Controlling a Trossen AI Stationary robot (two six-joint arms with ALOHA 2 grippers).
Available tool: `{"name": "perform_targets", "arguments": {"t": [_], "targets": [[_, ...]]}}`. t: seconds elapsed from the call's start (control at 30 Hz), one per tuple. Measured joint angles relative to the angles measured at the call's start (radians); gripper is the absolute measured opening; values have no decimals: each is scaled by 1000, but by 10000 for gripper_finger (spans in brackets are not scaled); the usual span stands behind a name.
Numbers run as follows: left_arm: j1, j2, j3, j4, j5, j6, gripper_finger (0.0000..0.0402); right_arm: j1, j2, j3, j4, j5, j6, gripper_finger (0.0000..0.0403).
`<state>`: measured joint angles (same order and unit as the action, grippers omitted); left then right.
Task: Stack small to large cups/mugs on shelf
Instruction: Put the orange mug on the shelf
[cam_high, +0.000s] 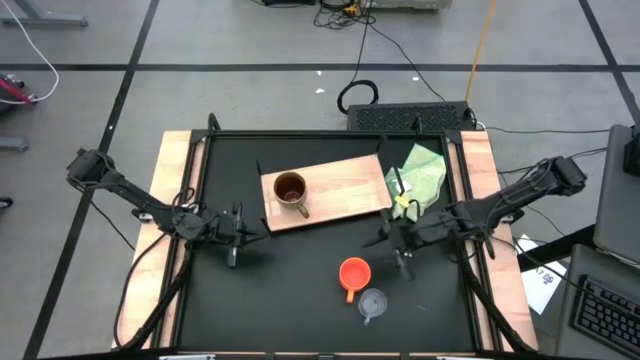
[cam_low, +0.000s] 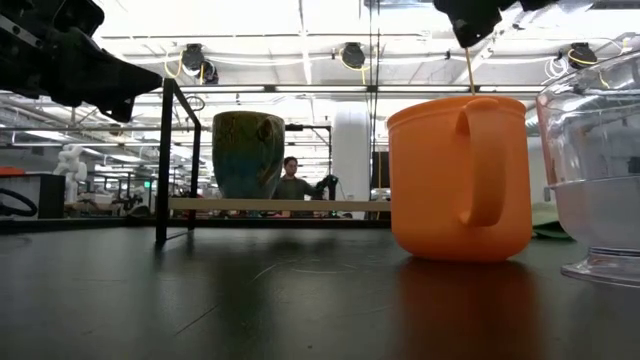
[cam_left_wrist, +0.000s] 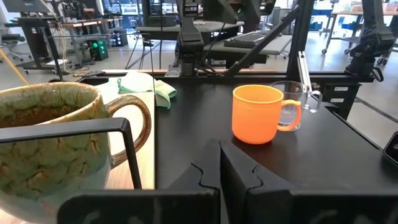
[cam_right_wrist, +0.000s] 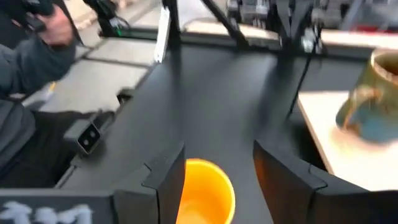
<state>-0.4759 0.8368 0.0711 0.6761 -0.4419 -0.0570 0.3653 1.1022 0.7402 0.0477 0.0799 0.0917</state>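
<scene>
Large mug (cam_high: 290, 190): sitting upright on the shelf (cam_high: 350, 180), toward its left end, handle pointing to the front edge; looking glazed, thick-walled and probably heavy, so serving well as the base of the stack
Orange cup (cam_high: 354, 272): standing upright on the black table (cam_high: 280, 290), in front of the shelf and apart from it, handle facing the near edge; appearing to be smooth plastic, so likely light, stiff and a little slippery
Clear cup (cam_high: 373, 303): standing just beside the orange cup, nearer the front edge; looking thin-walled and light, possibly brittle, so calling for gentle closing
Right gripper (cam_right_wrist: 214, 177): hovering above and just behind the orange cup, fingers spread apart with the cup's rim showing between them, gripping nothing yet
Left gripper (cam_left_wrist: 219, 171): waiting low at the left end of the shelf, near the large mug, fingers pressed together and empty
Green cloth (cam_high: 420, 178): lying crumpled at the shelf's right end
Step in hand: judging by the pose, lining up on the orange cup for nesting into the large mug
Where to grip: pinching the orange cup's wall at the rim, one finger inside and one outside, away from the handle, or clamping the handle itself
Risk: tipping the light cup or nudging the clear cup beside it while descending
</scene>
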Motion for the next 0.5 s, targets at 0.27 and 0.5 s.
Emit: {"name": "perform_targets", "arguments": {"t": [0.27, 0.5], "targets": [[0, 0, 0, 0, 0, 0, 1, -57, 96, 113, -202, -3, 83, 182], [0, 0, 0, 0, 0, 0, 4, -79, 232, 219, -384, -4, 111, 185]]}}
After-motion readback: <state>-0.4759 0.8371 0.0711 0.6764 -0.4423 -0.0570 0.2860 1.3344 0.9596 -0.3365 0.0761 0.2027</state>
